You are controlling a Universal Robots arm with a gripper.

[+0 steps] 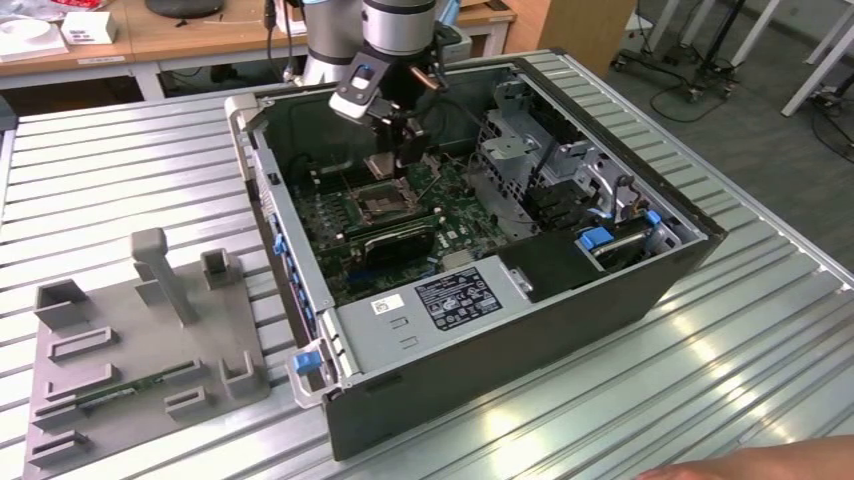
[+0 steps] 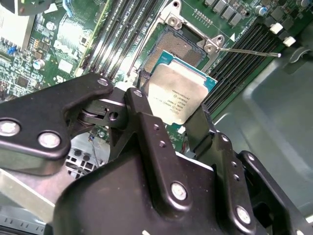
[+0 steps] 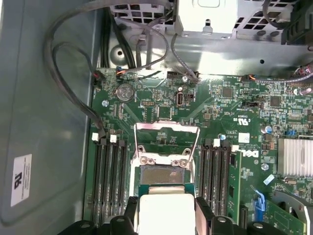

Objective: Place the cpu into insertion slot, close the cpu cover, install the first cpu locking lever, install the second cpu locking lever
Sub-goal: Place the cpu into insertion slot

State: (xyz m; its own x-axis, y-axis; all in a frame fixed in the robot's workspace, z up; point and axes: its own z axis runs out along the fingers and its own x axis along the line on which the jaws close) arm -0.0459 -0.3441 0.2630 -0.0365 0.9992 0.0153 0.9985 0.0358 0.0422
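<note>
Grips the cpu [image 2: 178, 95] between two matte black fingers [image 2: 142, 115] of the gripper [image 2: 171, 104], parted only to the chip's width and pressed on two opposite edges. Holds it clear of the board, not yet seated. In both wrist views, a small flat square: smooth, dull silver-grey metal lid over a thin green border (some print on the lid, left unread), with the far edge and both far corners poking free past the fingertips.

Just beyond the fingertips, the insertion slot [image 3: 164, 176]: square, dark, finely grained, rimmed in bright silver metal, lying uncovered. Beyond that, the cpu cover [image 3: 166, 126], a thin silver frame with a square cut-out, swung open and away from the fingers. Off one corner of the socket, a slim wire locking lever [image 2: 249, 51], angled outward from the rim.

On either side of the fingers, long narrow black memory slots [image 3: 110, 181] in ridged rows, close against the socket's rim; little spare room sideways, open room straight ahead. Farther out, the green circuit board [image 3: 234, 117], studded with small parts, then a perforated grey metal cage [image 3: 205, 22] and the plain grey case wall [image 3: 44, 122].
</note>
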